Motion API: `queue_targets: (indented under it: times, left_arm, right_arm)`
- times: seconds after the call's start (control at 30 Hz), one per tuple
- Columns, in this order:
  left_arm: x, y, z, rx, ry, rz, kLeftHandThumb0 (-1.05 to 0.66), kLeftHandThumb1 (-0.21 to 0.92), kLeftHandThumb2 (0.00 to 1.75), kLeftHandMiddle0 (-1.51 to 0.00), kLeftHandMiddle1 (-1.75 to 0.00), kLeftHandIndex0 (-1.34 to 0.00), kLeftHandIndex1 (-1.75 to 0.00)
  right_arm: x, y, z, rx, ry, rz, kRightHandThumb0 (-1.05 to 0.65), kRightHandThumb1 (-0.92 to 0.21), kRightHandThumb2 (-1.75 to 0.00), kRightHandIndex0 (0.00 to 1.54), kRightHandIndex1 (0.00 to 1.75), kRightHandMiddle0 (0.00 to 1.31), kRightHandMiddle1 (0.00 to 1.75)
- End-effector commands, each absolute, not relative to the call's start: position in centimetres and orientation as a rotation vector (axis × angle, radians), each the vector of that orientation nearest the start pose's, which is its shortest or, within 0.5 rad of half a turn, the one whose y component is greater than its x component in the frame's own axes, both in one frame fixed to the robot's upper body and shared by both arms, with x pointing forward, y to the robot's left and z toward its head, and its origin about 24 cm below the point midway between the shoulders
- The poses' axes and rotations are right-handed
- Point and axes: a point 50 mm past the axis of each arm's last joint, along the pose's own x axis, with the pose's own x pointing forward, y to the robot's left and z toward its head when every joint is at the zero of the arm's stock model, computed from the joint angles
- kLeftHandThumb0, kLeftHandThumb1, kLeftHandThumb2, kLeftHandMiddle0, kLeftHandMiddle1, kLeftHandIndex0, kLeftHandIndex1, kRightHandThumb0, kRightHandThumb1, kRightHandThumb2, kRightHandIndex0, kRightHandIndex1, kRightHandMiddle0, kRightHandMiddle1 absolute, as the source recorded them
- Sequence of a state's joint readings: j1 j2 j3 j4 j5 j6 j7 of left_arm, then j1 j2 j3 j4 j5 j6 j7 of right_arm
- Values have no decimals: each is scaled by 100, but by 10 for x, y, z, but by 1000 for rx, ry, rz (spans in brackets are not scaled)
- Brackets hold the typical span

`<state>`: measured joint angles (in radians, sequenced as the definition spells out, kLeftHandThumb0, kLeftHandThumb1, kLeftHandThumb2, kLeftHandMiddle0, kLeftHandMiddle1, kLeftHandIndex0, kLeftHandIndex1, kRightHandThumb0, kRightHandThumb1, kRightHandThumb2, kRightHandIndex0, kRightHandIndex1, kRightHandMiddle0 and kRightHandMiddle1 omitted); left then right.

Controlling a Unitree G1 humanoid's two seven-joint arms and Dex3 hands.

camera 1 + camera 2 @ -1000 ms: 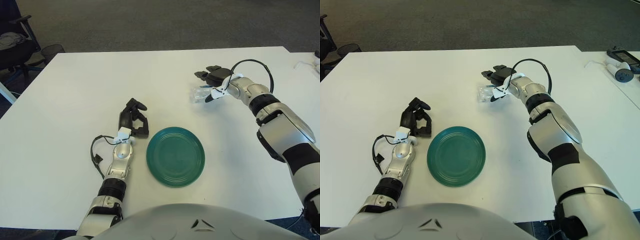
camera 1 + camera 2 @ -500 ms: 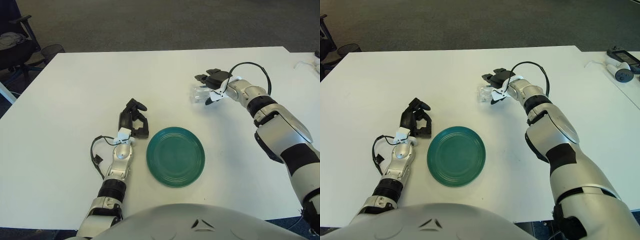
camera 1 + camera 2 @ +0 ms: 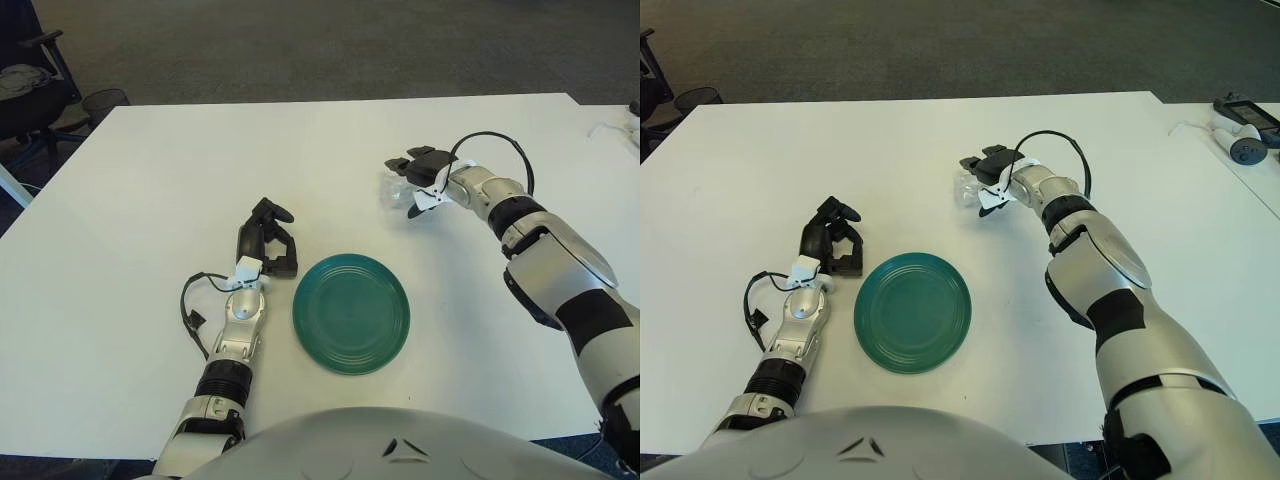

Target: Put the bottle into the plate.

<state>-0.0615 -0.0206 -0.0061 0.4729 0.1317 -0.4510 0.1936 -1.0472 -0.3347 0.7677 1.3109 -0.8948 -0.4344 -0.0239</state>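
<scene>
A clear plastic bottle (image 3: 396, 189) lies on its side on the white table, at the back right of the green plate (image 3: 351, 312). My right hand (image 3: 417, 181) reaches over the bottle's right end, with the dark fingers (image 3: 405, 163) spread above it and the dark thumb (image 3: 420, 203) in front of it. The fingers are not closed on the bottle, and it rests on the table. The plate is empty. My left hand (image 3: 268, 238) rests on the table just left of the plate with its fingers curled, holding nothing.
A black chair (image 3: 28, 90) and a bin (image 3: 104, 101) stand off the table's back left corner. Small devices (image 3: 1238, 135) lie on a neighbouring table at the far right. The white table (image 3: 150, 180) extends wide to the left.
My right hand has moved slightly left and down, closer over the bottle. The bottle, the plate and my left hand have not moved.
</scene>
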Motion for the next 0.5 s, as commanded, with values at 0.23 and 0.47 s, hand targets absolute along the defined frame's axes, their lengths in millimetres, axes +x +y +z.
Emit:
queue_targets:
  times: [0.23,0.47]
  left_arm:
    - [224,146,-40,124,115,120,0,-5,173,-89,-171,-67,-175]
    - [224,145,-39,110,101,124,0,-5,172,-88,-170,-67,-175]
  right_arm:
    - [377,-128,51,-1812,-46,820,-105,-92,-30,0,0,0,0]
    - [372,-126,40,-1862,-33,860,-105,-92,-30,0,0,0,0]
